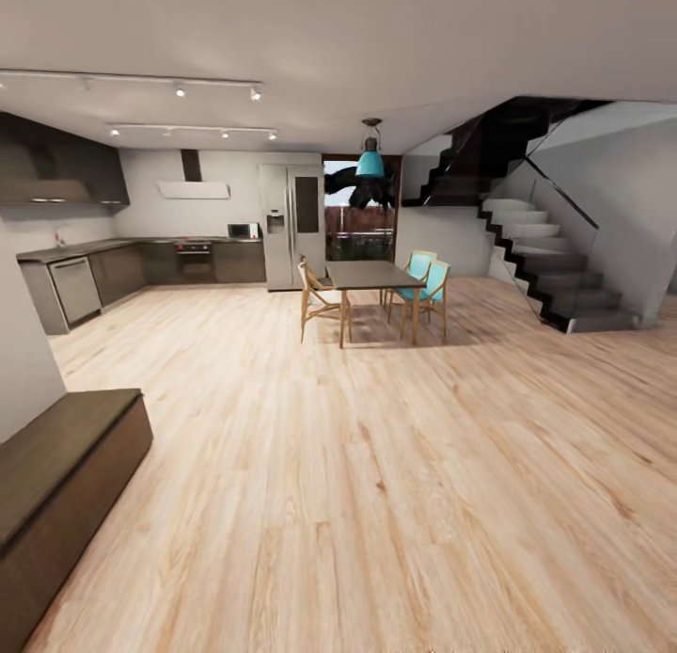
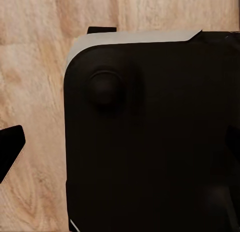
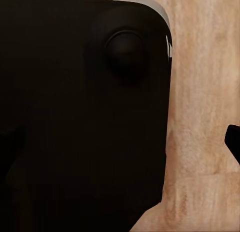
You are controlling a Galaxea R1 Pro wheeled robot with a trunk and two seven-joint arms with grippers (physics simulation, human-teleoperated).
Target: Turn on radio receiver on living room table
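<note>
you face an open room with a light wood plank floor [image 1: 376, 465]. at eight o'clock sits a long dark brown low cabinet [image 1: 56, 474], its long axis running away from you. the kitchen counter [image 1: 66, 253] lies at ten o'clock, a dining table [image 1: 371, 277] at twelve, stairs [image 1: 545, 258] at two. both wrist views face the robot's black base [image 2: 150, 142] above floor; you cannot tell either pincer's state.

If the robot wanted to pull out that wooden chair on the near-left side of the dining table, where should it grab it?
Probably the top rail of the wooden chair, coming from its open left side, away from the dining table: the backrest stands upright and faces the open floor.
</note>
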